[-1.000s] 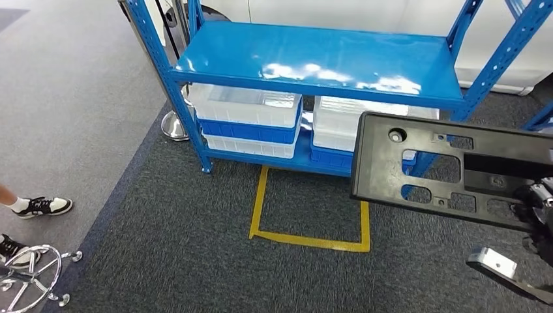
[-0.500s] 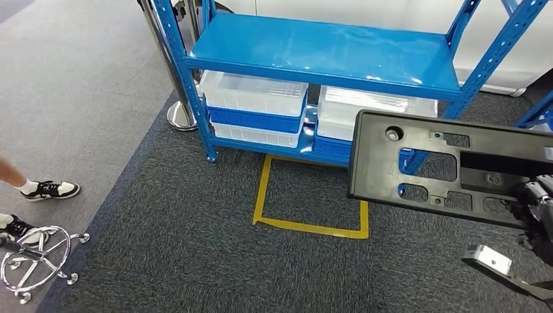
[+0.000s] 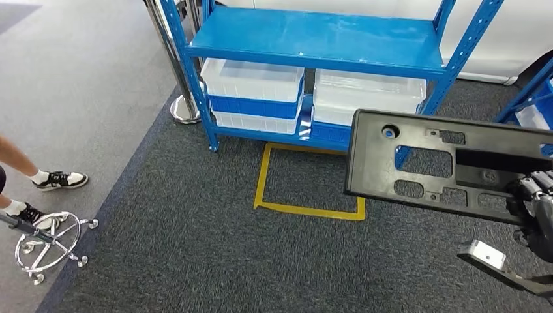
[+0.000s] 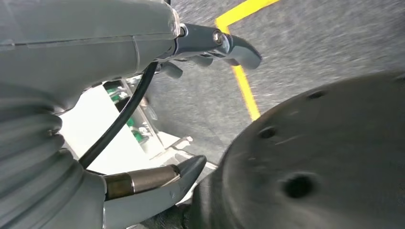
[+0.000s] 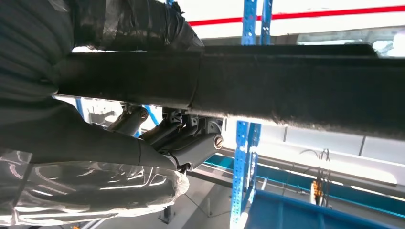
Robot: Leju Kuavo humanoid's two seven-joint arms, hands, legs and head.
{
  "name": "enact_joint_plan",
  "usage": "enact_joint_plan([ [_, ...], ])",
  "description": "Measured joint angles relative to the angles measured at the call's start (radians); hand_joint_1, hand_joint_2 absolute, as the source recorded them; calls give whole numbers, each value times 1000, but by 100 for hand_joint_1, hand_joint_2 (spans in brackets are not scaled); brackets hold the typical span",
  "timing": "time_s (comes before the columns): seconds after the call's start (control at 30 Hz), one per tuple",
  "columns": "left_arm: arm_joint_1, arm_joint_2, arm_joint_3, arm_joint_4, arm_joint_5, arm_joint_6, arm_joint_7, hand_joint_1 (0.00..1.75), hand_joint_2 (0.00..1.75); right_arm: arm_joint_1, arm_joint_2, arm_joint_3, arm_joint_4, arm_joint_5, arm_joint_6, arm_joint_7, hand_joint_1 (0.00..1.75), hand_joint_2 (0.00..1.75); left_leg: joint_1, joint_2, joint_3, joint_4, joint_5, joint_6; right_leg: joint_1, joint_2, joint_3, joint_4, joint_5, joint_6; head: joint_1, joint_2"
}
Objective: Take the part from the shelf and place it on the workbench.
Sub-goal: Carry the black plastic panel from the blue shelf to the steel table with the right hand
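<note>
I have the part [image 3: 450, 166] — a long, flat black plastic panel with cut-out windows and a round hole near one end — off the shelf [image 3: 313, 36] and up in the air in front of me. My right hand [image 3: 531, 202] grips it at its right-hand portion, dark fingers wrapped over the near edge; from the right wrist camera I see the panel edge-on [image 5: 286, 90] as a thick dark bar running straight across, with the hand [image 5: 157, 138] clamped around it from below, fingers curled under the bar.

The long axis of the part runs left to right across my head view, dipping slightly toward the right, and its broad face is turned up toward me. The free end with the round hole points to my left and hangs over the grey carpet [image 3: 195, 248], just beside the far right corner of the yellow tape square [image 3: 306, 189] on the floor. The other end runs off the right edge of the head view, past my hand.

The blue shelf stands beyond the part, with white and blue bins [image 3: 254, 94] stacked on its lower level.

My left hand [image 4: 143, 109] hangs near a dark round part of my own body, fingers apart and nothing in them — slack, holding nothing.

At the left, a person's feet in sneakers [image 3: 62, 179] stand by a chrome stool base [image 3: 49, 241].
</note>
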Motion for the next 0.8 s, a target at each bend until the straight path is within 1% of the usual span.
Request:
enact_joint_plan([
  [0.03,0,0,0,0,0,0,1,0,175,-2,3,5,0,3,1,3,175,175,1,-1,-11,57,-62,-3,1,0,-17,0,14,-4,-1,0],
  [0.07,0,0,0,0,0,0,1,0,175,-4,7,9,0,4,2,6,175,175,1,-1,-19,123,-109,-6,3,0,-34,1,29,-6,-1,0],
  [0.1,-1,0,0,0,0,0,2,0,175,-4,9,13,0,5,2,8,175,175,2,-1,-21,180,-129,-7,4,0,-53,3,44,-6,-1,0],
  [0.13,-2,0,0,0,0,0,3,0,175,-5,12,16,0,5,2,9,175,175,2,-1,-12,219,-121,-7,6,0,-72,5,58,-5,-1,0],
  [0.17,-3,0,0,0,0,1,3,0,175,-5,14,19,0,6,2,10,175,175,2,-1,12,226,-93,-4,7,0,-91,9,71,-4,-1,0],
  [0.2,-4,0,0,0,0,2,3,0,175,-5,15,21,0,6,2,10,175,175,1,-2,52,198,-61,0,9,0,-110,12,83,-2,-1,0],
  [0.23,-5,0,0,0,0,3,3,0,175,-6,15,22,0,6,2,12,175,175,1,-3,109,138,-46,7,10,0,-123,14,94,0,-1,0],
  [0.27,-5,1,0,0,0,4,3,0,175,-7,15,22,0,6,2,13,175,175,-2,-4,180,49,-55,15,12,0,-133,17,104,3,-1,0],
  [0.3,-5,1,0,0,0,5,3,0,175,-8,15,22,-1,6,1,15,175,175,-4,-6,238,-32,-76,20,13,-1,-139,16,115,7,-1,0],
  [0.33,-4,1,0,0,0,6,4,0,175,-10,15,22,-1,5,1,16,175,175,-7,-7,276,-93,-95,25,12,-2,-141,13,127,12,0,0],
  [0.37,-4,1,0,0,0,8,4,0,175,-11,15,22,-1,5,1,16,175,175,-11,-7,293,-130,-104,27,12,-2,-143,7,139,19,-1,0],
  [0.4,-4,1,0,0,1,10,3,0,175,-12,15,22,-1,4,1,17,175,175,-11,-7,286,-139,-96,32,10,-3,-145,0,151,26,-1,0],
  [0.43,-5,0,0,0,1,11,1,0,175,-11,15,23,0,3,2,18,175,175,-10,-5,277,-144,-83,39,9,-1,-150,-2,150,32,-1,0],
  [0.47,-5,-1,1,0,3,14,-3,0,175,-11,15,23,0,1,2,20,175,175,-9,-3,267,-148,-72,47,8,1,-158,10,127,36,-2,0],
  [0.5,-5,-2,2,0,4,16,-8,0,175,-9,15,24,0,-1,3,23,175,175,-7,1,256,-151,-58,55,8,3,-169,40,84,38,-1,0],
  [0.53,-3,-4,3,0,6,17,-14,0,175,-8,15,24,0,-5,4,27,175,175,-7,6,244,-151,-47,61,8,5,-182,90,31,40,-1,0],
  [0.57,-2,-6,4,0,7,18,-18,0,175,-5,15,23,0,-10,8,31,175,175,-8,11,232,-150,-37,64,8,6,-195,152,-16,42,-1,0],
  [0.6,0,-8,4,0,7,19,-21,0,175,-3,15,23,0,-15,12,34,175,175,-9,16,219,-147,-29,65,8,7,-207,214,-38,45,0,0],
  [0.63,0,-10,5,0,7,19,-23,0,175,0,15,23,0,-19,16,37,175,175,-9,22,205,-142,-21,65,8,8,-211,260,-32,48,0,0],
  [0.67,0,-13,5,0,7,20,-24,0,175,1,15,22,0,-22,20,38,175,175,-9,29,190,-134,-15,64,7,7,-202,278,-5,51,0,0],
  [0.7,1,-16,5,0,7,21,-25,0,175,3,15,22,-1,-24,22,38,175,175,-8,36,175,-125,-11,62,5,2,-175,261,27,53,0,0],
  [0.73,1,-17,5,0,7,23,-25,0,175,3,15,20,-1,-26,23,39,175,175,-9,44,162,-113,-9,59,4,-13,-131,211,48,54,0,0],
  [0.77,2,-18,5,0,7,24,-25,0,175,2,15,18,-1,-28,25,39,175,175,-11,51,151,-100,-10,56,7,-34,-80,143,48,54,0,0],
  [0.8,3,-19,5,0,7,24,-25,0,175,2,15,14,-3,-30,26,39,175,175,-14,58,143,-89,-11,52,10,-52,-38,82,34,49,-1,0],
])
